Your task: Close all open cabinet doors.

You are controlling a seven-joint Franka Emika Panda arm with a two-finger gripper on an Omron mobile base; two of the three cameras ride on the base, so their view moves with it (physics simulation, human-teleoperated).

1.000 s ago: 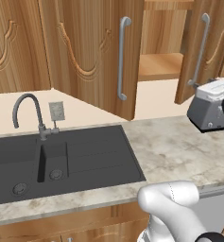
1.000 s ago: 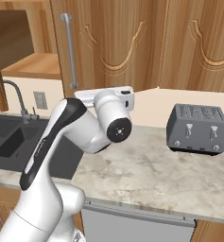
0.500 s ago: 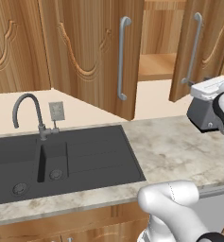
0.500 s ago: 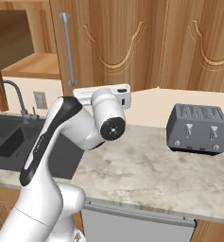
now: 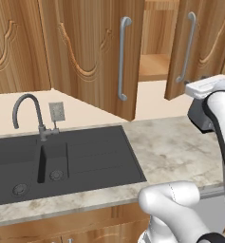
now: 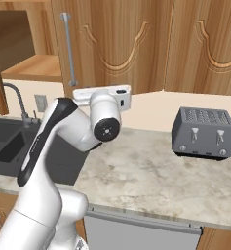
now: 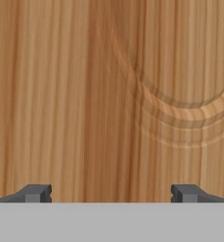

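Directly ahead of the wide-spread, empty claw [image 7: 111, 193], seemingly close, stands a cabinet door [image 7: 85, 94].

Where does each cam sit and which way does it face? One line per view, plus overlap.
Left base view: behind the arm to its left, looking forward and down at the sink, faucet and two open cabinet doors; the white arm rises at lower right.
Right base view: behind the arm to its right, facing the toaster and counter; arm at lower left.
Hand view: on the hand, looking straight at a wood door panel close up; gripper tips spread apart.
Shared: both base views show the faucet, counter, open shelf and arm.
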